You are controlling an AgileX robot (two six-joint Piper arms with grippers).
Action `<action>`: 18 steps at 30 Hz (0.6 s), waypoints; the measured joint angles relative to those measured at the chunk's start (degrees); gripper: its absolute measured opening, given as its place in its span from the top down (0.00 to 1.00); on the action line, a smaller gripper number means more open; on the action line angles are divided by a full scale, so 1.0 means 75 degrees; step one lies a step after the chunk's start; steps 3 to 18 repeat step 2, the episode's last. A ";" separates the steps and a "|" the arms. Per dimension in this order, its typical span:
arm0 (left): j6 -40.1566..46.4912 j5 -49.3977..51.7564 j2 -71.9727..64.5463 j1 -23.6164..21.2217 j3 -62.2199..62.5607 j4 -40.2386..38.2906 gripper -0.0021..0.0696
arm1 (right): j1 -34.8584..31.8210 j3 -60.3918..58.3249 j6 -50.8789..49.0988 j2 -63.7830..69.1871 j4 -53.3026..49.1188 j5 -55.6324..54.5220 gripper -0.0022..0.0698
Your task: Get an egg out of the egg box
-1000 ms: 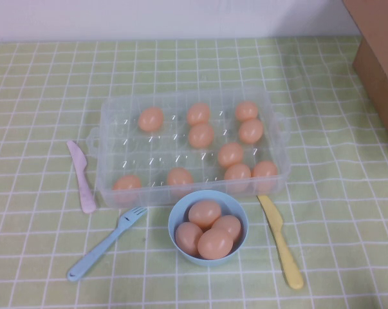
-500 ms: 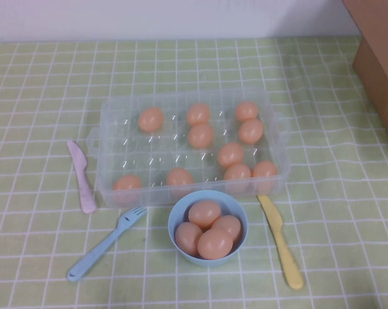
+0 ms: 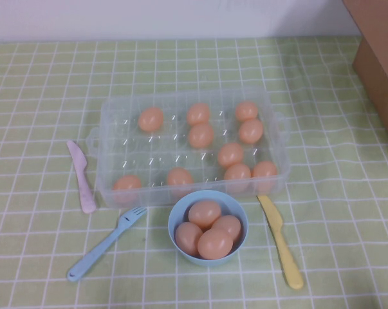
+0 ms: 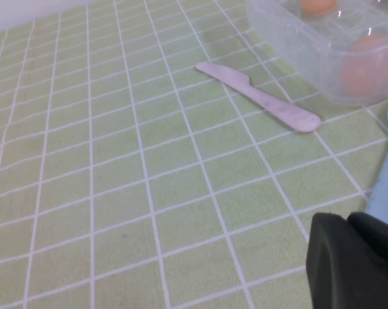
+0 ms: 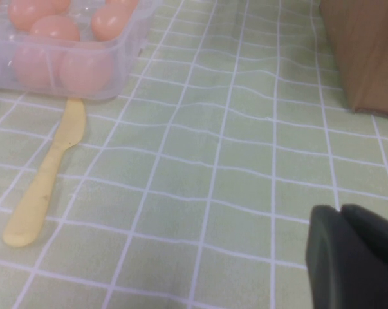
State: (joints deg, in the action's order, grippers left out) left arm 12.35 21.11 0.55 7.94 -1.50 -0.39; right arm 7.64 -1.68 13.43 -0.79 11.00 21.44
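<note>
Wrist views alone show left tool (image 4: 354, 261), right tool (image 5: 354, 257).

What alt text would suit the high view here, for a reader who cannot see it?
A clear egg box holding ten orange-tan eggs sits mid-table on a green checked cloth, with a light-blue bowl of four more eggs just in front. A pink knife, blue fork and yellow knife lie around them; neither the left gripper nor the right gripper appears in this view.
</note>
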 joint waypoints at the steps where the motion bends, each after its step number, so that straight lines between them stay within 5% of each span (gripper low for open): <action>1: 0.0000 0.0000 0.0000 0.0000 0.0000 0.0000 0.98 | 0.0000 0.0000 0.0000 0.0000 0.0000 0.0000 1.00; 18: 0.0000 0.0000 0.0000 0.0000 0.0000 0.0000 0.98 | 0.0000 0.0000 0.0000 0.0000 0.0000 0.0000 1.00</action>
